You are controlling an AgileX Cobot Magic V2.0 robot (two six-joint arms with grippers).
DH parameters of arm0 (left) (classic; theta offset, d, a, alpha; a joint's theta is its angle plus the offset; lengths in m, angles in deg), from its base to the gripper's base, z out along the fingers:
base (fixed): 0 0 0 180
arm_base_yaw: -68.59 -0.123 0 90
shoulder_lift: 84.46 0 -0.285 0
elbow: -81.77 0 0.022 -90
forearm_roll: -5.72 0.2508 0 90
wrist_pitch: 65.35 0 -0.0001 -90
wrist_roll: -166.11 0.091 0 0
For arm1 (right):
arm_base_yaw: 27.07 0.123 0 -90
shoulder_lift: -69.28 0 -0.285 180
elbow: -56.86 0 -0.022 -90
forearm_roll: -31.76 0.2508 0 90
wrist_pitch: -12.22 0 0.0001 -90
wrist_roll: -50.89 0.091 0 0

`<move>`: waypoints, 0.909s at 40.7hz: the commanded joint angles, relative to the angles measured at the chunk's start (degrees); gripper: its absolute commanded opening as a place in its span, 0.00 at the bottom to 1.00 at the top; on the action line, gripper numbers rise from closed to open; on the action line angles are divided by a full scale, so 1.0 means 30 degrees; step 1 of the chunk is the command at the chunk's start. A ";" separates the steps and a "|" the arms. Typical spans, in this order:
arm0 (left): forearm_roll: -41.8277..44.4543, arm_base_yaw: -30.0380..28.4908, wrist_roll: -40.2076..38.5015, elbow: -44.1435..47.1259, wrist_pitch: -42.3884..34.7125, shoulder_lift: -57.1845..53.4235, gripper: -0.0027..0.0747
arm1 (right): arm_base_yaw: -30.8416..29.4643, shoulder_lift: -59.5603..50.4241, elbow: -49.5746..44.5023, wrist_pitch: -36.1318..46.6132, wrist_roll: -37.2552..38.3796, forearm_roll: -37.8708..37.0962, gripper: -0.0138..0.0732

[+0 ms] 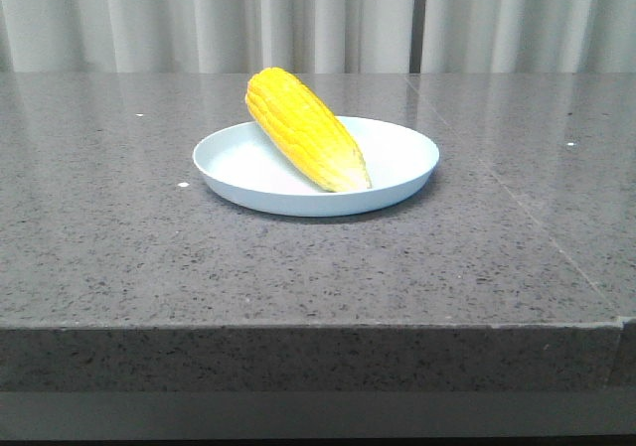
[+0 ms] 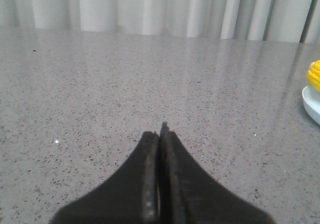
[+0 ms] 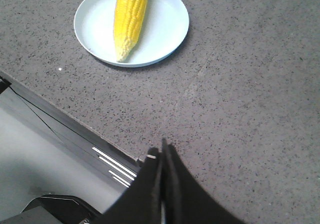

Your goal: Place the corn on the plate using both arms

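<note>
The yellow corn (image 1: 301, 128) lies across the pale blue-white plate (image 1: 402, 158) in the middle of the table, its paler tip toward the front and its thick end overhanging the back-left rim. The right wrist view shows the corn (image 3: 130, 17) on the plate (image 3: 165, 24) from above. In the left wrist view only an edge of the plate (image 2: 311, 104) and a bit of corn (image 2: 314, 75) show. My left gripper (image 2: 161, 131) is shut and empty over bare table. My right gripper (image 3: 162, 151) is shut and empty near the table's front edge. Neither arm appears in the front view.
The dark speckled stone table (image 1: 119, 247) ends in a front edge (image 1: 298, 327) with a chipped corner at the right (image 1: 624, 322). Pale curtains (image 1: 318, 19) hang behind it. Past the table edge (image 3: 75, 129), the right wrist view shows the robot's base.
</note>
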 commanded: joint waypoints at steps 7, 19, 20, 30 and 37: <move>-0.0232 -0.0027 -0.0155 0.1369 -0.3916 -0.0378 0.01 | -0.0059 0.0039 0.0442 0.1224 -0.0108 -0.0098 0.08; 0.0286 -0.0027 -0.0155 0.1366 -0.4994 -0.0378 0.01 | -0.0059 0.0039 0.0442 0.1224 -0.0108 -0.0098 0.08; 0.0286 -0.0027 -0.0155 0.1366 -0.4994 -0.0378 0.01 | -0.0059 0.0039 0.0442 0.1224 -0.0108 -0.0098 0.08; 0.0720 -0.0027 -0.0124 0.1366 -0.4994 -0.0378 0.01 | -0.0059 0.0039 0.0442 0.1224 -0.0108 -0.0098 0.08; 0.0849 0.0009 -0.0124 0.1366 -0.4994 -0.0378 0.01 | -0.0059 0.0039 0.0442 0.1224 -0.0108 -0.0098 0.08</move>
